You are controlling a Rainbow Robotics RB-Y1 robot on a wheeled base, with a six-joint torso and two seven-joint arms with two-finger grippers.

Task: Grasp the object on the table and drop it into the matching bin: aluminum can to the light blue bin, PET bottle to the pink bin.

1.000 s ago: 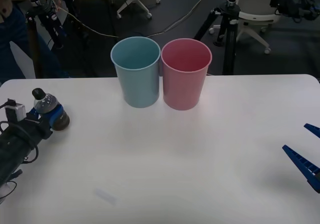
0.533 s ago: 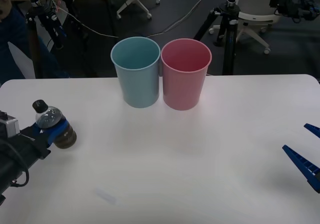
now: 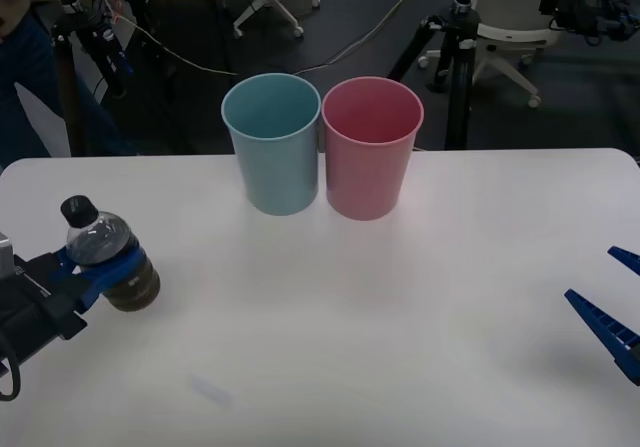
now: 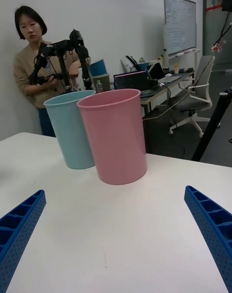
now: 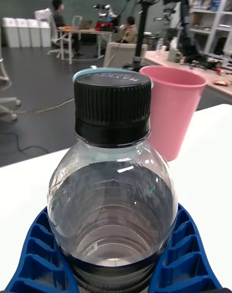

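Now the left tool point(image 3: 105, 272) is clamped around the PET bottle point(image 3: 108, 254), upright at the surface's point(image 3: 400, 317) left edge, well apart from the pink bin point(image 3: 371, 147). Right tool point(image 3: 612, 312) waits, spread wide, at the right edge.

The left arm reaches in high above the table from the near left edge, its dark forearm angled toward the middle. Its pincer point(image 3: 108, 272) is closed, the blue ribbed fingers point(image 5: 186, 254) curving round either side of what it holds. The right pincer point(image 3: 612, 305) sits at the near right edge, its two blue fingers point(image 4: 212, 227) spread wide apart.
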